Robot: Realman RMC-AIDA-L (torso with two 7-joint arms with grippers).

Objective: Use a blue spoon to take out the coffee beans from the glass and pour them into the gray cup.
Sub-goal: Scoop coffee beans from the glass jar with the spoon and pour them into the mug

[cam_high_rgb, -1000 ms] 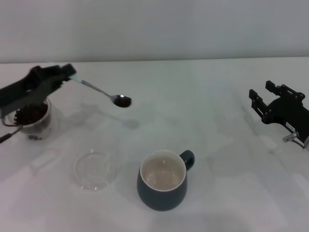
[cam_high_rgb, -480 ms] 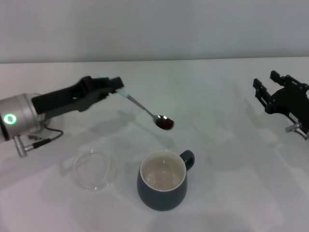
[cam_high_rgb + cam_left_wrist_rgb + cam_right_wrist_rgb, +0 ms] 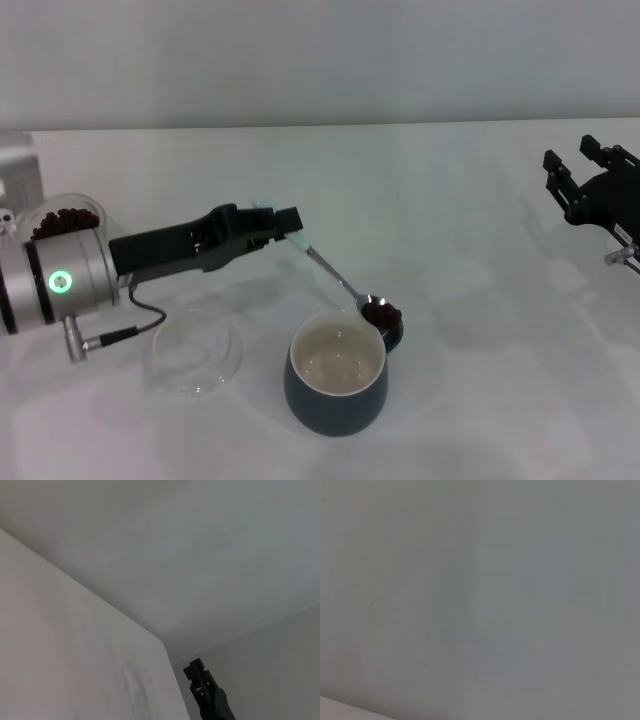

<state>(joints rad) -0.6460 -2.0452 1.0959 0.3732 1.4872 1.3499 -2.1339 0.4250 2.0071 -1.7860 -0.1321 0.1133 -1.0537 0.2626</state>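
Observation:
In the head view my left gripper [image 3: 283, 229] is shut on the pale blue handle of the blue spoon [image 3: 335, 277]. The spoon slopes down to the right. Its bowl holds a small heap of coffee beans [image 3: 379, 314] and hangs just over the right rim of the gray cup [image 3: 336, 375], by the cup's handle. The cup's cream inside looks empty. The glass [image 3: 66, 221] with more coffee beans stands at the far left behind my left arm. My right gripper [image 3: 580, 180] hovers at the far right, away from everything.
A flat clear glass dish [image 3: 196, 350] lies on the white table left of the cup, under my left forearm. A cable hangs from the left wrist. The left wrist view shows only the table, the wall and the far right gripper [image 3: 204, 685].
My left arm has swung right and down from the glass, carrying the loaded spoon from the far left to the cup's right rim. The right gripper drifted slightly right and up.

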